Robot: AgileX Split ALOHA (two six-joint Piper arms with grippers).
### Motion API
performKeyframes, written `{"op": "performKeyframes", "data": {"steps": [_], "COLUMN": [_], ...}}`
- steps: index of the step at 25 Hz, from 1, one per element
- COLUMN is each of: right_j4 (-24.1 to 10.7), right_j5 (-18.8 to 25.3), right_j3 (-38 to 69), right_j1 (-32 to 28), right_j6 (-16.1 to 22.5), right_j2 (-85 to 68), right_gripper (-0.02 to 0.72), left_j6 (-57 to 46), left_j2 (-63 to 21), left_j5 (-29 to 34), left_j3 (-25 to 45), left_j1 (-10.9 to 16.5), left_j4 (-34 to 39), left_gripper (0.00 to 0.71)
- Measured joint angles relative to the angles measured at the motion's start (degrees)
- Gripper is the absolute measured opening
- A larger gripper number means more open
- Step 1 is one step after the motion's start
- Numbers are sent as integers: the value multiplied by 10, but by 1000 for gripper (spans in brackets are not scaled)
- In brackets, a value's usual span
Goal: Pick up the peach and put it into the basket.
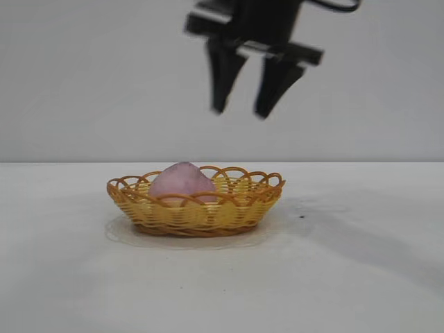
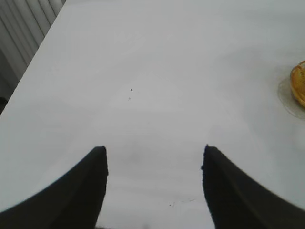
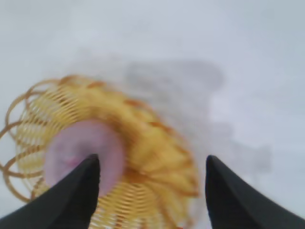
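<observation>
The pink-mauve peach [image 1: 182,182] lies inside the yellow-orange wicker basket [image 1: 201,214], towards its left side. My right gripper [image 1: 241,113] hangs open and empty well above the basket, over its right half. In the right wrist view the peach [image 3: 81,148] sits in the basket [image 3: 143,119] below the open gripper [image 3: 151,157], apart from both fingers. My left gripper [image 2: 154,149] is open and empty over bare table; it does not show in the exterior view. A sliver of the basket [image 2: 299,83] shows at the edge of the left wrist view.
The white table [image 1: 347,263] carries the basket alone. A plain pale wall stands behind it. The left wrist view shows the table's edge [image 2: 33,67] with a ribbed wall beyond it.
</observation>
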Motion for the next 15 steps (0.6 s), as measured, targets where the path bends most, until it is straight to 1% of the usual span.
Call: {"op": "performKeyframes", "data": {"steps": [4,7,11,15], "right_j4": [-5,-6,-15,-35], "right_j5": [42,61,80,92], "right_j3": [6,12,17,17], "right_j1": [-120,-184,-234,-258], "right_j6": [0,0,0,0], "right_j2": [1,2,2,1], "right_gripper": [415,415,415,415], "left_j6": [0,0,0,0], "left_j2": [0,0,0,0], "left_j5": [0,0,0,0], "left_j3": [0,0,0,0], "left_j1": [0,0,0,0], "left_j4": [0,0,0,0], "left_gripper": [430,430,430,430]}}
